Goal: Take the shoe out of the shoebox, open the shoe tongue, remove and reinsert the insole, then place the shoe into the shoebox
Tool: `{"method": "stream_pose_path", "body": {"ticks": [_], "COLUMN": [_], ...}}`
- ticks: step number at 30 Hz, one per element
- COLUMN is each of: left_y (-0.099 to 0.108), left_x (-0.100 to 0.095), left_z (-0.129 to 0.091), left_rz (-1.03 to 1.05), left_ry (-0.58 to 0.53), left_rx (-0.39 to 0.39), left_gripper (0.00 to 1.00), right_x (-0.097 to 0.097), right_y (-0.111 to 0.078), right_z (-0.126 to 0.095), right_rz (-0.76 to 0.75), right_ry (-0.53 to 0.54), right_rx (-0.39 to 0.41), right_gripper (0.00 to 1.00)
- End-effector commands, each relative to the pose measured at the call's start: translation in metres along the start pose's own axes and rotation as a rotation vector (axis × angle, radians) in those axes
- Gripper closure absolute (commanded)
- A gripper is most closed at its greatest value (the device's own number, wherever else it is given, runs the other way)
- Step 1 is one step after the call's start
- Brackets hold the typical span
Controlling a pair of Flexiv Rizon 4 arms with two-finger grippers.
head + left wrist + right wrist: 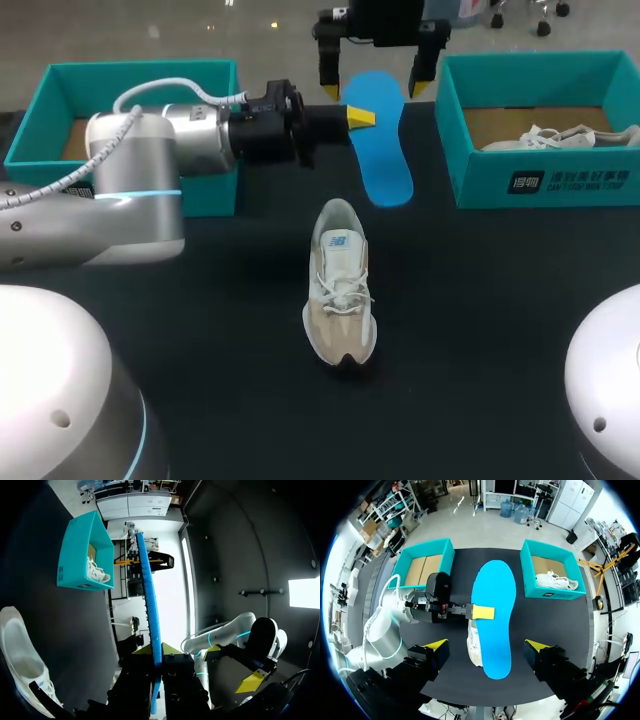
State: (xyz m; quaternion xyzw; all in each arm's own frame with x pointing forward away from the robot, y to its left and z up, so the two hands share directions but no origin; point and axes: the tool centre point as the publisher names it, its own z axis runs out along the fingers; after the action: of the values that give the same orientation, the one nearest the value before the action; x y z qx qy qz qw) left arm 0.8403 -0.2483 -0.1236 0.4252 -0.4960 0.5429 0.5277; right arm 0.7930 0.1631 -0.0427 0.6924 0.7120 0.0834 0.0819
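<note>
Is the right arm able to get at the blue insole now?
Probably yes: the right gripper hangs open right above the insole, nothing between; the left gripper pinches only one edge.

1. A robotics lab, set up as a test station
2. Two silver-white robot arms, the left arm (130,190) and the right arm (225,632), share one black table (200,340)
3. Matching teal boxes, the left shoebox (150,85) and the right shoebox (480,185), sit at its far corners
</note>
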Motion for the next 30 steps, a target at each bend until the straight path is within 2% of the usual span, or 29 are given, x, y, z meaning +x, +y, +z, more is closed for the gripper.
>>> {"method": "stream_pose_path", "body": {"ticks": [1,26,30], "left_y": [0.003,0.005,0.004], "left_x": [0.002,0.0,0.001], "left_z": [-0.002,-0.006,-0.007], "left_rz": [0.001,0.011,0.012], "left_ry": [-0.003,-0.004,0.001], "left_rx": [0.004,0.014,0.015], "left_gripper": [1.0,1.0,1.0], "right_x": [0.006,0.007,-0.005], "right_y": [0.004,0.005,0.011], "right_z": [0.004,0.005,0.007], "right_rz": [-0.002,0.009,0.043], "right_ry": [-0.007,-0.012,0.077], "right_rx": [0.01,0.011,-0.004], "right_gripper": [0.0,0.0,0.0]}}
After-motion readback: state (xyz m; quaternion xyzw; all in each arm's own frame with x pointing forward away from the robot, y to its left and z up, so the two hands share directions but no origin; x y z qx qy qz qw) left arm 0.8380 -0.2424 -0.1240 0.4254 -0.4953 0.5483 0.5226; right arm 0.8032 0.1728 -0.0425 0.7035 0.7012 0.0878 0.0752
